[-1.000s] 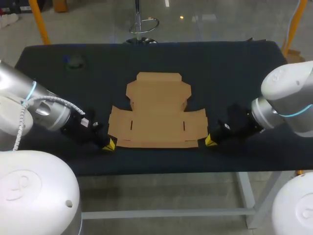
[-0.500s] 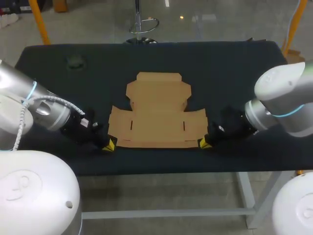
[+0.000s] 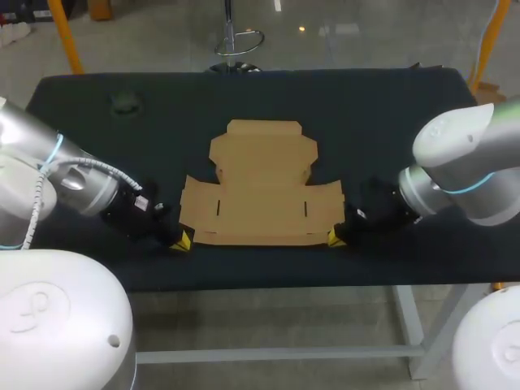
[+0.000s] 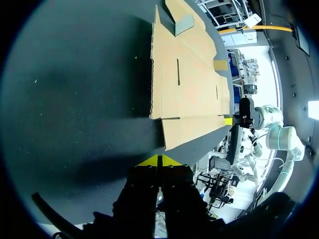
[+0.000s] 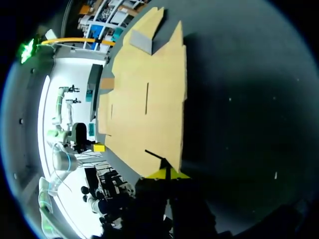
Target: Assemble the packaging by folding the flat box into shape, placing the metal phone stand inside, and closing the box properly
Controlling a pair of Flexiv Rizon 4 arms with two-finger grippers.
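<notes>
Tabletop (image 3: 390,106): dark, with the flat box (image 3: 260,191) unfolded at its middle.
Left end effector (image 3: 183,240): fingers together, just beside the near-left corner.
Right end effector (image 3: 335,236): fingers together, at the near-right corner and likely nearer.
Axis: the near edge spans between them.

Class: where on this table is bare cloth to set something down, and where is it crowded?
Free: the far strip of table behind the flat box, and the far right corner. Crowded: the near edge, where the left gripper and right gripper sit at the box's near corners.
</notes>
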